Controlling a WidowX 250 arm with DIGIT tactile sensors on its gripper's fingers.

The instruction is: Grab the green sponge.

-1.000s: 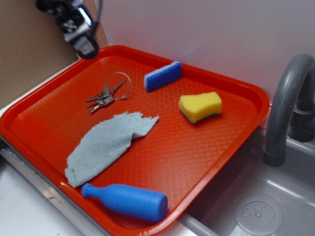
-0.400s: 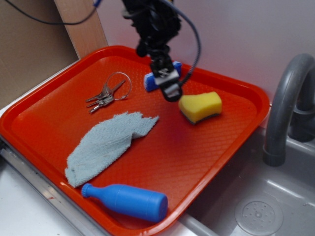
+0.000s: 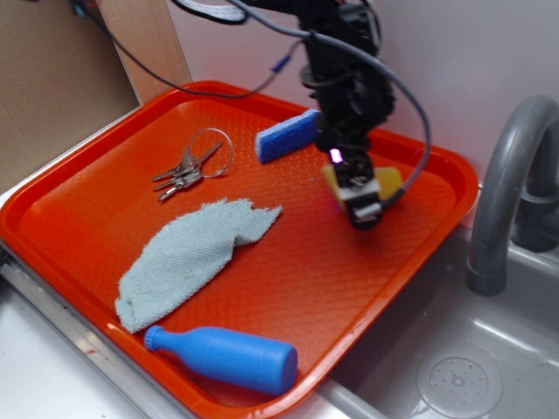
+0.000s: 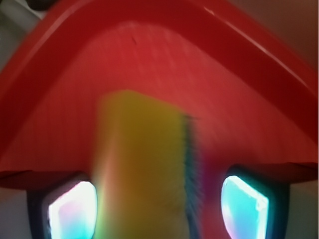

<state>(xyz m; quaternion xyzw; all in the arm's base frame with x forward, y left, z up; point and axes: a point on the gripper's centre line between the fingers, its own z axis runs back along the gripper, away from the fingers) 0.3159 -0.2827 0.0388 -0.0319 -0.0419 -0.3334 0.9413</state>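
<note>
The green sponge (image 3: 389, 181) is yellow foam with a dark greenish layer on one face. It lies at the back right of the red tray (image 3: 288, 271), mostly hidden behind the arm in the exterior view. My gripper (image 3: 362, 208) hangs right over it. In the wrist view the green sponge (image 4: 144, 164) fills the space between the two lit fingertips (image 4: 72, 209), its dark layer towards the right one. My gripper (image 4: 158, 209) is open, with a gap of red tray left beside the right fingertip. The wrist view is blurred.
A blue sponge (image 3: 288, 135) lies by the tray's back rim, just left of the arm. Keys on a ring (image 3: 192, 166) and a grey cloth (image 3: 192, 249) lie to the left. A blue bottle (image 3: 227, 356) lies at the front. A grey faucet (image 3: 507, 192) and sink (image 3: 463, 375) stand right.
The arm has swung from the tray's back left corner, past the blue sponge, to the right and down over the green sponge. The sponge and the other things have not moved.
</note>
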